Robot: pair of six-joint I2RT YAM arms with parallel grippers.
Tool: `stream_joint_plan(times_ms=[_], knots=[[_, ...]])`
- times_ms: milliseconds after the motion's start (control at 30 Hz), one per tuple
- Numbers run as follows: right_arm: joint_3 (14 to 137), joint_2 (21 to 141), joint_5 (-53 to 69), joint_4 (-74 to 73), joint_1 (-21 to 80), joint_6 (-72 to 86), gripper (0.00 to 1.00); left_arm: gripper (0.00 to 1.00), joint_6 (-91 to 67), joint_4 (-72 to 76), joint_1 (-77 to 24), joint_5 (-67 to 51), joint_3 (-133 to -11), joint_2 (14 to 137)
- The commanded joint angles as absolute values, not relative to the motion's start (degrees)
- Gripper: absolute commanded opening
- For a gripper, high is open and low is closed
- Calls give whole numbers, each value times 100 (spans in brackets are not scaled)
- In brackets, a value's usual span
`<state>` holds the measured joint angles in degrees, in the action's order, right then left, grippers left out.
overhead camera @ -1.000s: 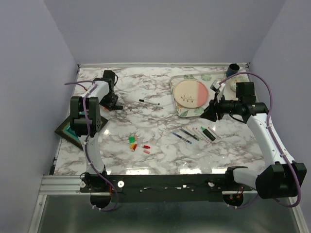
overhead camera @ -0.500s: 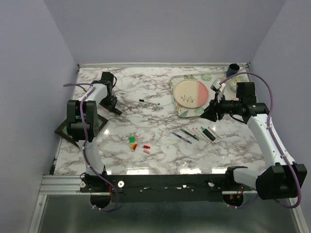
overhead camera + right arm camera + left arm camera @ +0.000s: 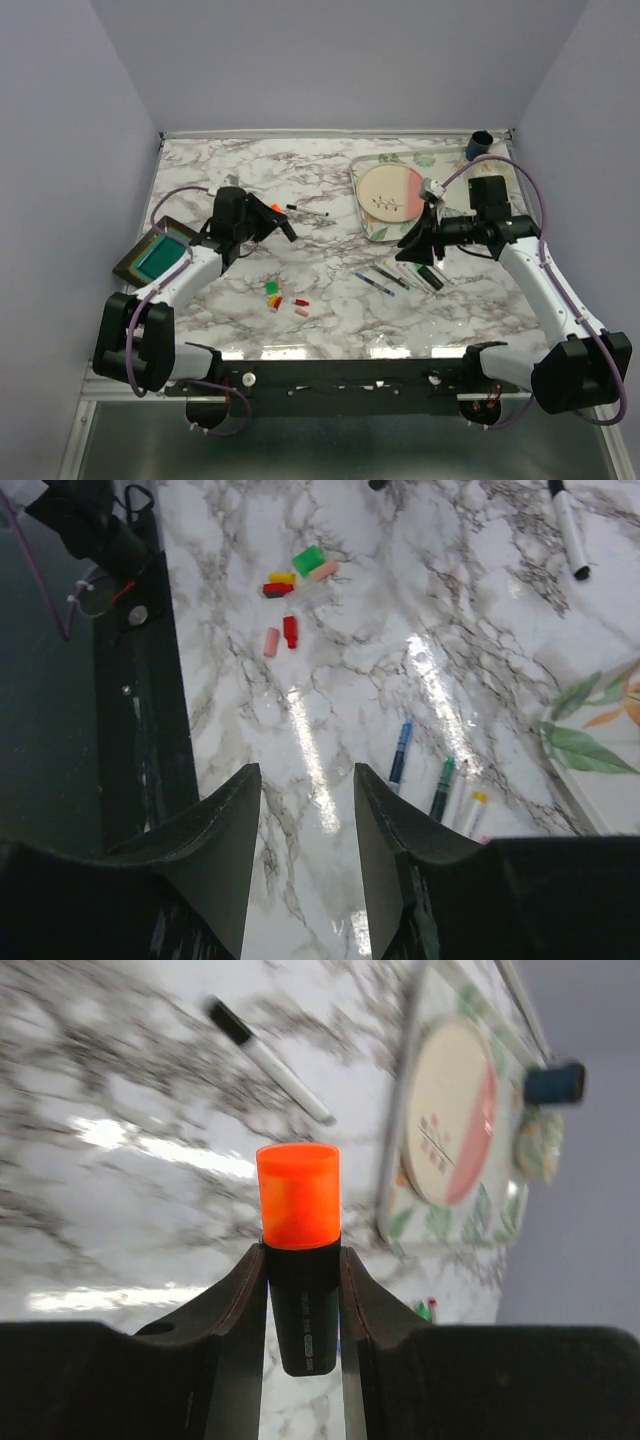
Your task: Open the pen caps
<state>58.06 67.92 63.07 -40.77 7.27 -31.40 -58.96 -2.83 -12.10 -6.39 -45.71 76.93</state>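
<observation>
Between the two black fingers of my left end effector [image 3: 300, 1257] sits a thick black plastic highlighter [image 3: 305, 1320], clamped round its barrel. Its short, glossy, translucent orange plastic cap [image 3: 298, 1195] points away from me and is not yet off. A second ago this end effector was at the far left rear of the white, grey-veined marble table [image 3: 300, 170] with its jaws wider. It has since closed on the highlighter and swung it over the middle left of the table. I judge the pick-up done and the pull-off next.

My right end effector [image 3: 305, 780] hangs with its fingers apart and nothing between them. It has edged toward the left one, probably to take the cap. Below it lie a row of slim pens [image 3: 440, 780] and, nearer the front edge, a small heap of loose caps in green, yellow, red and pink [image 3: 290, 585]. Farther back rests a white marker with a black cap [image 3: 270, 1060], near a leaf-patterned tray [image 3: 370, 228] holding a round pink and cream plate [image 3: 392, 192].
</observation>
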Motion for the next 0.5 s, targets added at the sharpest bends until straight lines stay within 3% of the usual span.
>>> stream_joint_plan(times_ms=[0, 267, 300, 367, 400, 433, 467], knots=[[5581, 6838, 6917, -3956, 1159, -3007, 50, 0, -5976, 2274, -2325, -1434, -4034, 7497], [5001, 6776, 6065, -2207, 1591, -1075, 51, 0, -6591, 3032, -3945, -44, -4104, 7970], [4966, 6742, 5864, -2110, 1600, -942, 58, 0, -6670, 3102, -4033, 130, -4165, 8050], [4843, 6671, 5652, -1759, 1608, -582, 61, 0, -6741, 3225, -4253, 307, -4236, 8278], [4808, 6654, 5538, -1706, 1600, -537, 67, 0, -6811, 3208, -4315, 395, -4341, 8349], [4738, 6601, 5476, -1566, 1608, -493, 82, 0, -6820, 3234, -4385, 430, -4403, 8411], [4703, 6566, 5458, -1486, 1608, -440, 84, 0, -6829, 3234, -4490, 492, -4464, 8524]])
